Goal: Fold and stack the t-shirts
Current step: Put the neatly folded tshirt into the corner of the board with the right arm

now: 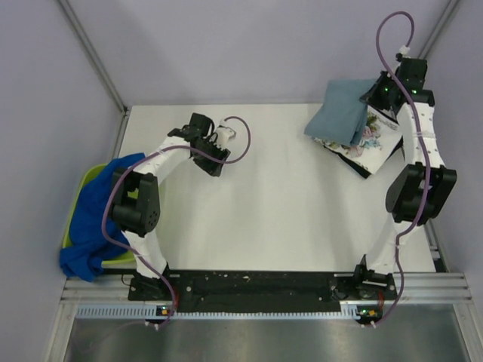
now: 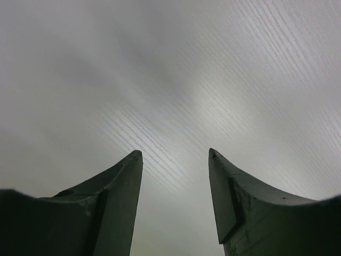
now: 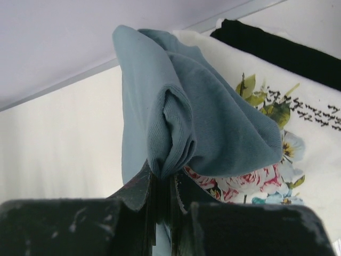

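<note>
The jaws of the right arm (image 1: 419,143) are pinched tight on a bunched fold of the grey-blue shirt (image 3: 213,122), seen close up from the wrist camera with the cloth gathered into a rolled lump right at the tips. From above, that grey-blue shirt (image 1: 339,113) hangs from the grasp and drapes over the far left edge of the floral shirt (image 1: 375,140), which lies flat near the far right corner of the worktop (image 1: 287,204). The floral shirt (image 3: 303,144), white with pink roses and green leaves, sits on top of the black shirt (image 3: 287,50), whose dark edge shows along its near side and beyond its far side. Well apart from the floral shirt, across the worktop at the left edge, the royal blue shirt (image 1: 98,211) is heaped loosely over a green tray (image 1: 84,181). Between that heap and the floral shirt, the left arm (image 1: 170,154) reaches over bare worktop with its jaws spread apart and nothing between them.
</note>
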